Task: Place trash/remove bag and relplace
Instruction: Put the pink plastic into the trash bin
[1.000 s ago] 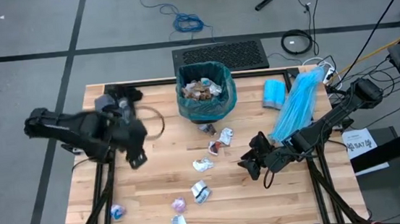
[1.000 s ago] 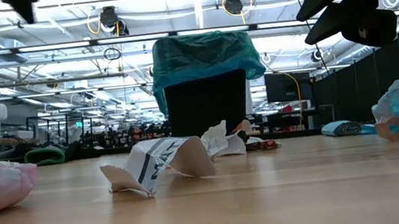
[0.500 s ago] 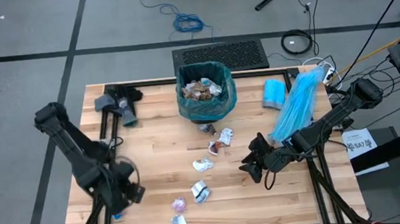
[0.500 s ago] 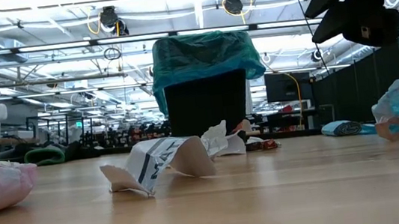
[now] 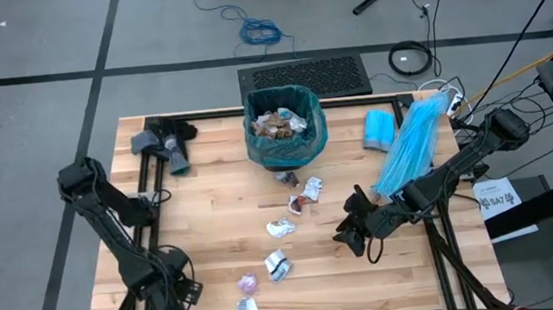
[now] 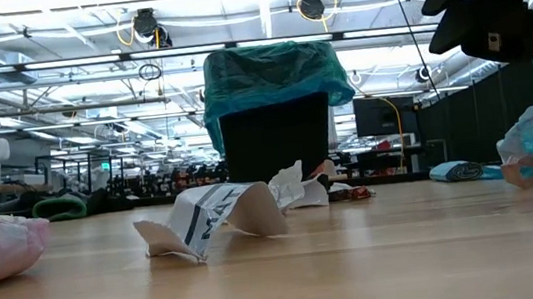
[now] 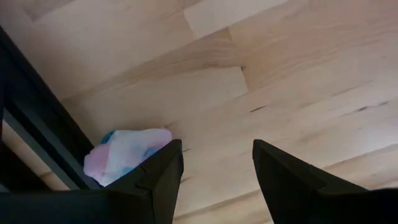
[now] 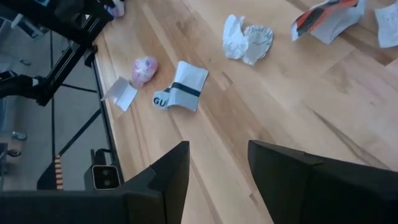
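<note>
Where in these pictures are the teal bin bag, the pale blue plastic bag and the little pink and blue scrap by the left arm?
teal bin bag (image 5: 313,132): high view, on its folded-over side.
pale blue plastic bag (image 5: 406,149): high view, mid-length.
pink and blue scrap (image 7: 124,154): left wrist view, its middle.

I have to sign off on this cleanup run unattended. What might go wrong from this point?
1. The left gripper hangs open over a pink-and-blue scrap lying off to one side beside the table frame; closing now may miss it or strike the frame.
2. The teal bag already looks heaped with trash, so further scraps might spill.
3. Many scraps lie scattered; some could be missed.
</note>
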